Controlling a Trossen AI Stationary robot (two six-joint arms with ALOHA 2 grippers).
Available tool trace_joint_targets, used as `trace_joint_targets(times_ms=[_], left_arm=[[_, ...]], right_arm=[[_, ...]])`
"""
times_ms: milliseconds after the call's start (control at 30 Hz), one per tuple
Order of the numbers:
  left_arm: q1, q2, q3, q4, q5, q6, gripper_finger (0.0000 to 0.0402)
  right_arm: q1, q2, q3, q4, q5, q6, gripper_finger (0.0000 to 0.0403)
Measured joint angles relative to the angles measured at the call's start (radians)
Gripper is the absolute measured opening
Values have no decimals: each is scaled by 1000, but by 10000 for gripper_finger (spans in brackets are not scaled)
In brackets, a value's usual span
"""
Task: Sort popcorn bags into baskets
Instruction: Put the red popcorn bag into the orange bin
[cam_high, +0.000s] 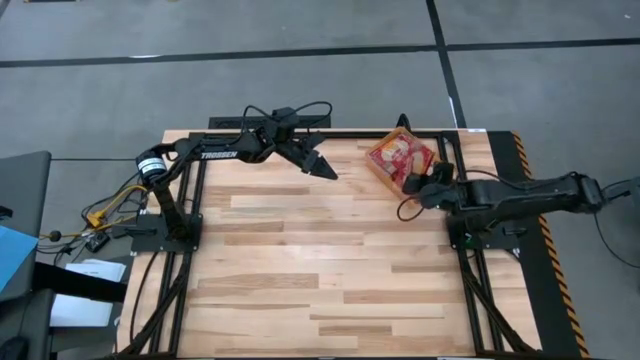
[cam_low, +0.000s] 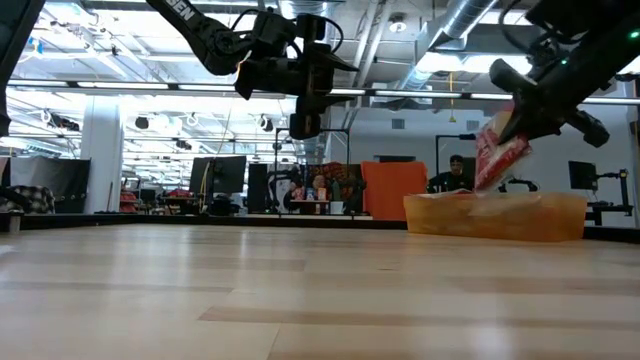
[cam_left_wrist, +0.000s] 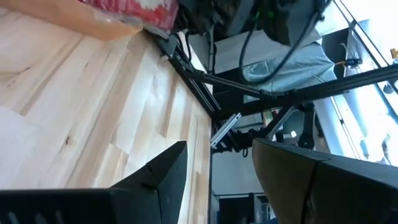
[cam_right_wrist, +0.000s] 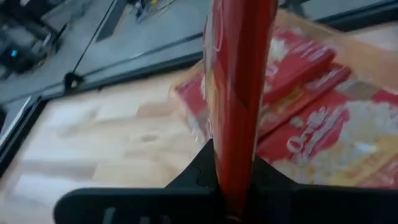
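An orange basket (cam_high: 372, 158) stands at the table's far right and holds several red popcorn bags (cam_right_wrist: 323, 124) lying flat. My right gripper (cam_low: 520, 115) hangs just above the basket's near side, shut on one more red popcorn bag (cam_low: 500, 150). My left gripper (cam_high: 328, 172) hovers above the far middle of the table, left of the basket. It is open, with nothing between its fingers (cam_left_wrist: 168, 168). In the left wrist view the basket's corner (cam_left_wrist: 106, 28) shows beyond them. My right gripper pinches one end of the popcorn bag (cam_right_wrist: 235, 163) between its two fingers. The fingers come from the table's right side, slanting down. The bag is lifted and tilted, hanging below the fingers. Whether its lower end (cam_low: 488, 182) touches the bags in the basket, I cannot tell.
Bare wooden tabletop (cam_high: 320, 260) spreads across the middle and near side. Black frame rails (cam_high: 470, 270) run along the table's left and right sides beside the arm bases. People and furniture show in the room beyond the far edge.
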Motion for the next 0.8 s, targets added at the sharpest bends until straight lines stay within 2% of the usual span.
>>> trace_joint_targets(times_ms=[233,400,600,800], left_arm=[[0,0,0,0,3,21,169],[0,0,0,-1,4,47,169],[0,1,-1,-1,5,69,169],[0,1,-1,-3,13,73,169]], right_arm=[[-133,23,0,-17,-32,5,65],[-215,67,0,-41,-129,-38,86],[-249,121,0,-49,-200,-107,154],[-259,90,0,-143,-223,-129,221]])
